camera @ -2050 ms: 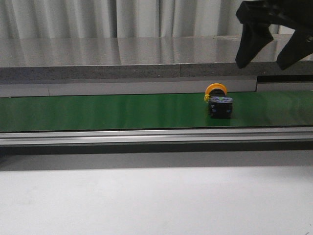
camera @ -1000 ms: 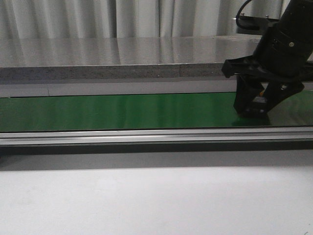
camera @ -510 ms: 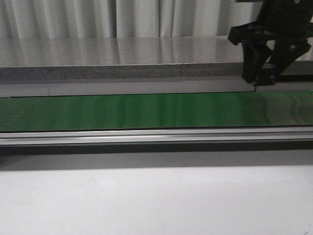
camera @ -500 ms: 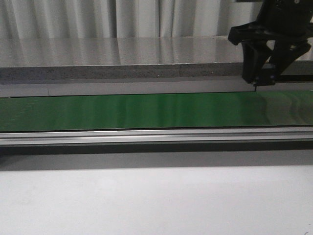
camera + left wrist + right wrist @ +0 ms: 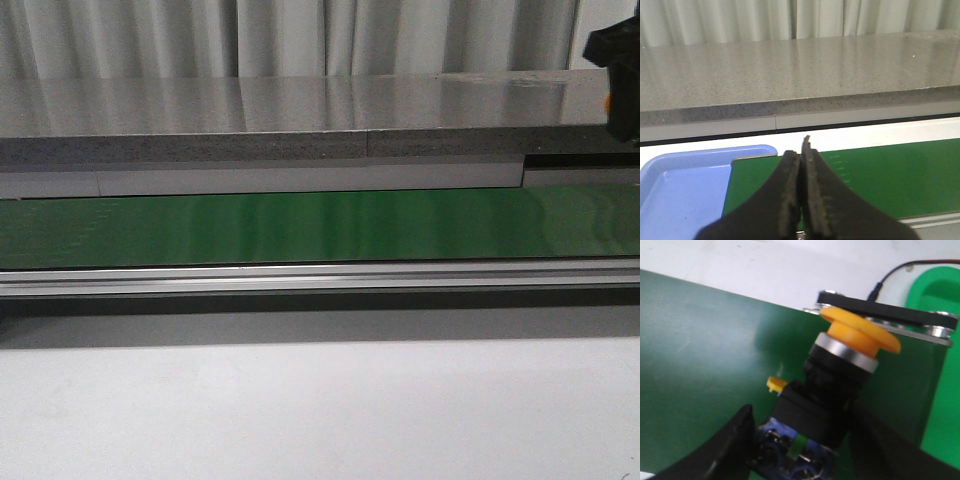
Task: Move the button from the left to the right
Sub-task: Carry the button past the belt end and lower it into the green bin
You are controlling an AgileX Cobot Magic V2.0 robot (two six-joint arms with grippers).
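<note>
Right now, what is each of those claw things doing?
Left end effector: closed, holding nothing.
Right end effector: closed on the button, lifted above the green belt.

The right claw (image 5: pixel 622 75) is mostly cut off beyond the belt's (image 5: pixel 300 228) far right end; the button's (image 5: pixel 837 385) base is partly hidden.

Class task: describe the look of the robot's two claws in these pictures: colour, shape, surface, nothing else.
Both are black. The left claw has two long, narrow fingers that taper to the tips, with rough, worn-looking inner faces. The right claw has broader, smooth matte black fingers with curved outlines. No markings or cables show on either claw.
</note>
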